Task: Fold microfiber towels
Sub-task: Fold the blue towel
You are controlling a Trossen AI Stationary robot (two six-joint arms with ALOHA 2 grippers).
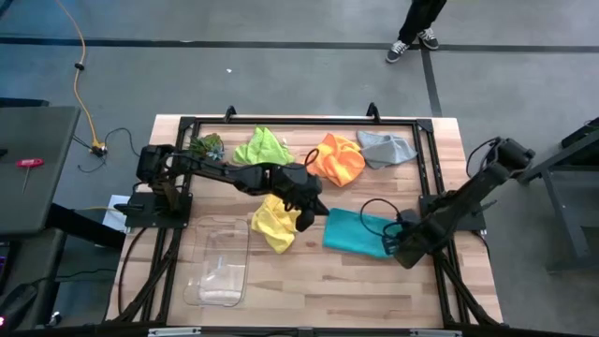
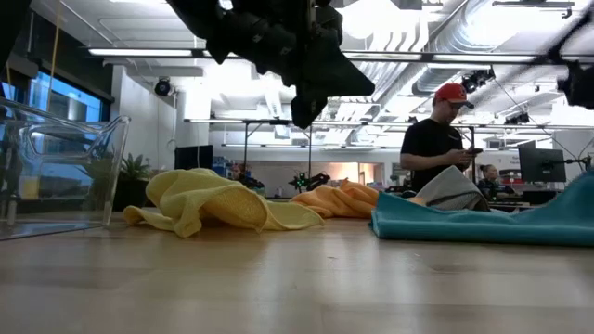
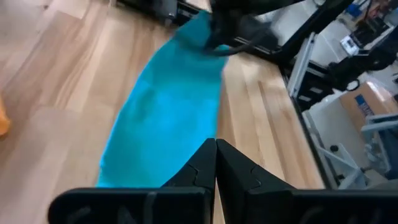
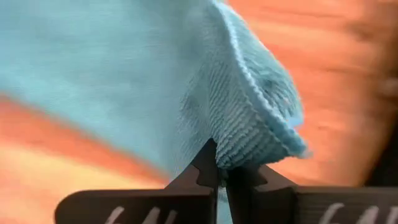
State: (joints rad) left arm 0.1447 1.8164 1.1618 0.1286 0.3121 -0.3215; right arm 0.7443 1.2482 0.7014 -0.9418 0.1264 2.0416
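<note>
Teal towel [image 1: 354,231], yellow towel [image 1: 273,223]

Three towels [image 1: 323,154] lie in a row along the table's [image 1: 309,295] far edge. Nearer, two more sit side by side mid-table, with a bin [image 1: 217,262] to their left and a plant [image 1: 207,145] at the far left.

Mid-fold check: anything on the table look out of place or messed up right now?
Nothing spilled or damaged. The yellow towel, lime green towel, orange towel and grey towel lie crumpled, unfolded. The right hand is shut on the teal towel, pinching one edge. The left hand hangs shut, empty.
</note>
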